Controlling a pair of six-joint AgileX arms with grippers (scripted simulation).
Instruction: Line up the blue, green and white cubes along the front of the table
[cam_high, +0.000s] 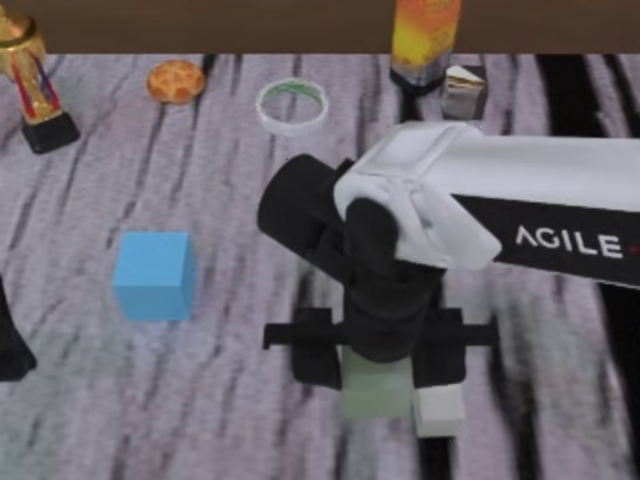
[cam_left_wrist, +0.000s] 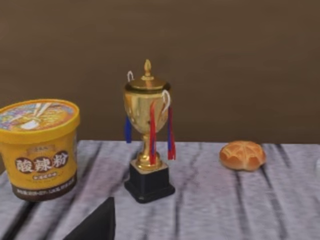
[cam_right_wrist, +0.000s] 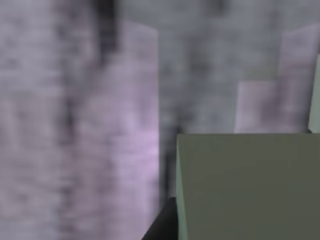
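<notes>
Black and bulky, the right claw (cam_high: 378, 345) hangs over the near middle of the tabletop (cam_high: 230, 400), its wide crossbar sitting directly above the green cube (cam_high: 375, 392). Whether its fingers are spread or pinching the cube cannot be told from above, since the wrist body covers them. In the right wrist view the green cube (cam_right_wrist: 247, 185) fills the near corner, with a dark finger edge (cam_right_wrist: 162, 225) against one of its sides.

Just to the right of the green cube, touching or nearly touching it, sits the smaller white cube (cam_high: 438, 410), both close to the near edge. The blue cube (cam_high: 154, 275) stands well apart to the left and a little farther from that edge, so it is not in line with the other two.

Farther out, along the far side of the tabletop, lie a bread roll (cam_high: 175, 81), a white ring (cam_high: 292, 105), a tall orange-and-yellow container (cam_high: 425, 40) and a small shiny block (cam_high: 464, 92) just beside it. A gold trophy (cam_high: 30, 85) on a black base stands at the far left corner.

The left arm is parked at the left edge, only a dark part (cam_high: 12, 345) of it showing from above. Its wrist view looks across at the trophy (cam_left_wrist: 148, 132), the bread roll (cam_left_wrist: 242, 155) and a yellow noodle tub (cam_left_wrist: 39, 148); the state of the left claw cannot be told.
</notes>
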